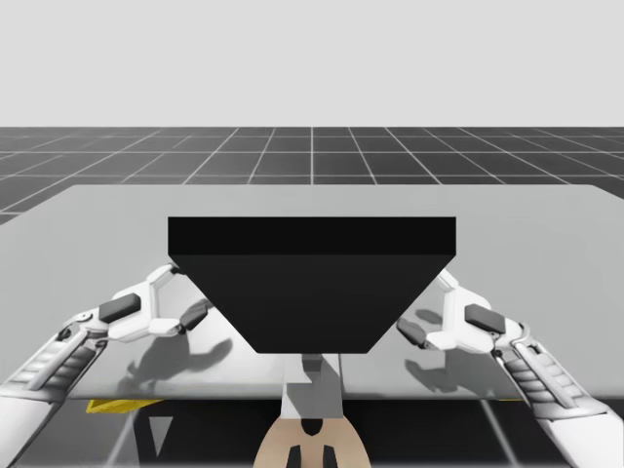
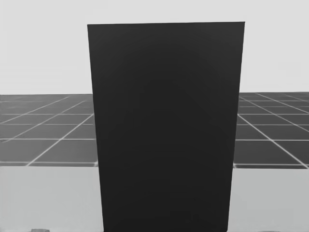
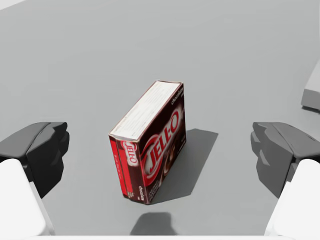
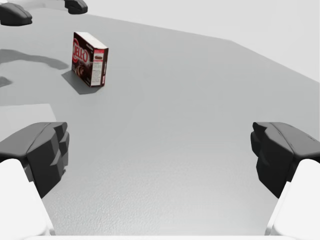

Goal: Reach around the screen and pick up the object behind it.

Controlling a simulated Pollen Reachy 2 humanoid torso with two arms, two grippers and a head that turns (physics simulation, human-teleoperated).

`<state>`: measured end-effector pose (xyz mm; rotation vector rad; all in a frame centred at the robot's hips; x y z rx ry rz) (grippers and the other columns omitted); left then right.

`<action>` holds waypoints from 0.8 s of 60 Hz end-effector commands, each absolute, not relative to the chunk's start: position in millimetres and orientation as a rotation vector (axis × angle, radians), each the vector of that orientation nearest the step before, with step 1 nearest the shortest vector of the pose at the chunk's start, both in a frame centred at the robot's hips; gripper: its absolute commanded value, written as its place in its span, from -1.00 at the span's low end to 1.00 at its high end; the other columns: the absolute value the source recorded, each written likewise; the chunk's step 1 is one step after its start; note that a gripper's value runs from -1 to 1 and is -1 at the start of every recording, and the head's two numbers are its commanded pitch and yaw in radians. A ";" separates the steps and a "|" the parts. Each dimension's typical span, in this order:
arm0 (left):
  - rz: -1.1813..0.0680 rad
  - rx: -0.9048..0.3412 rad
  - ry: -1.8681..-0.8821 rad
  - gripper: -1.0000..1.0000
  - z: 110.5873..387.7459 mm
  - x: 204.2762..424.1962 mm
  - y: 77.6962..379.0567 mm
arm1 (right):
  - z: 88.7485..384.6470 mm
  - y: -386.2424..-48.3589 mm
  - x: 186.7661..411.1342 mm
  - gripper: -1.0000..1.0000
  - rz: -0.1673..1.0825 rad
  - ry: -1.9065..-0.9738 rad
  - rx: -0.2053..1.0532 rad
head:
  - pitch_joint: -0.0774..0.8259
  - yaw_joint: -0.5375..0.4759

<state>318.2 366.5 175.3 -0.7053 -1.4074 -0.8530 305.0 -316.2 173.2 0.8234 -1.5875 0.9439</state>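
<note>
While both jaws gape apart, the dark red box (image 3: 150, 145) stands on edge, lengthwise away from my left jaws.

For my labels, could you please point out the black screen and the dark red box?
black screen (image 2: 164, 125): head view, middle of its front face.
dark red box (image 3: 165, 145): left wrist view, its broad printed face.
</note>
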 end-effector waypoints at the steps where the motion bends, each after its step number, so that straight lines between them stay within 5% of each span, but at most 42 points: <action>1: -0.922 -0.801 -1.271 -1.00 174.2 336.5 367.6 | 171.5 -315.0 305.2 -1.00 0.969 -1.626 0.934 | -0.66 0.16; 22: -0.954 -0.879 -1.164 -1.00 159.3 379.4 344.1 | 167.7 -312.1 306.4 -1.00 0.988 -1.620 0.919 | -0.64 0.15; 48: -1.002 -0.864 -1.093 -1.00 135.5 395.0 313.2 | 165.6 -309.5 306.0 -1.00 1.008 -1.612 0.901 | -0.62 0.13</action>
